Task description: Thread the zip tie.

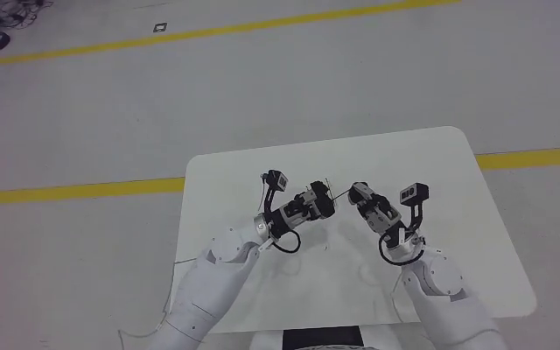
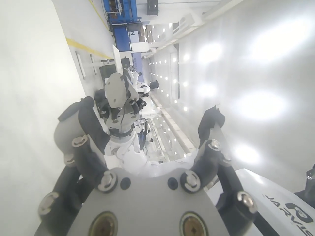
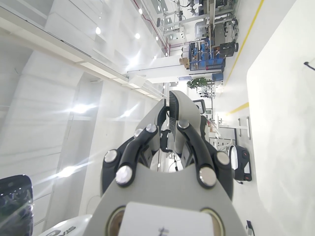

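Observation:
Both arms hover over the middle of the white table (image 1: 420,157), their tips close together and facing each other. My left gripper (image 1: 325,203) (image 2: 149,109) is open, its dark pads (image 2: 82,114) wide apart with nothing between them. My right gripper (image 1: 355,192) (image 3: 169,100) is shut on a thin black zip tie (image 3: 164,133). In the left wrist view the right gripper (image 2: 118,96) stands just beyond my open fingers, and the zip tie (image 2: 126,99) runs as a thin dark strand across it. From above, the zip tie (image 1: 329,187) is a fine line between the two grippers.
A small dark piece (image 3: 308,65) lies on the table at the view's edge. The table's rounded far edge (image 1: 332,144) meets grey floor with yellow lines (image 1: 87,188). Bare tabletop lies to either side of the arms.

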You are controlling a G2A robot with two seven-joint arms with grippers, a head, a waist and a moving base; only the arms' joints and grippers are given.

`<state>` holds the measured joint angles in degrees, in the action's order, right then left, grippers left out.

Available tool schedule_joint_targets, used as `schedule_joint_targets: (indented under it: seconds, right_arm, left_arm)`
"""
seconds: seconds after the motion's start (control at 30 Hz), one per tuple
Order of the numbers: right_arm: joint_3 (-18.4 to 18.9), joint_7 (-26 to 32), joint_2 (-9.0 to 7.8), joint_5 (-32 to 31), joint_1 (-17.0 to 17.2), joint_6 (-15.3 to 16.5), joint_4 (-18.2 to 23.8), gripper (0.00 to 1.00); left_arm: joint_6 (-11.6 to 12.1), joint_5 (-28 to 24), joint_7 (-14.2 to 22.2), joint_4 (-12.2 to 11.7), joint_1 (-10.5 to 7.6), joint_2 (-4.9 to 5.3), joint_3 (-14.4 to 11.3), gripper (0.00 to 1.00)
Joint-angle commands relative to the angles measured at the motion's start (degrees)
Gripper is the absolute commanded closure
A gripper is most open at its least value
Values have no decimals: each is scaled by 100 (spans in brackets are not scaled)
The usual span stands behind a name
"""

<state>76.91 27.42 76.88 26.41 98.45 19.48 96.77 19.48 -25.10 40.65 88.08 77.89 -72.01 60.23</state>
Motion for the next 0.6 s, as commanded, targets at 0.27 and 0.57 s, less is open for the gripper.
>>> schedule_joint_targets:
  seconds: [0.27,0.57]
  right_arm:
    - [-4,-16,8,-27,-19,-31,32,100]
    - [-138,-245,12,-163,-31,0,15,100]
  left_arm:
    - [-9,1,-19,0,2,0,-4,0]
    - [-22,54,-241,187,49,26,-33,0]
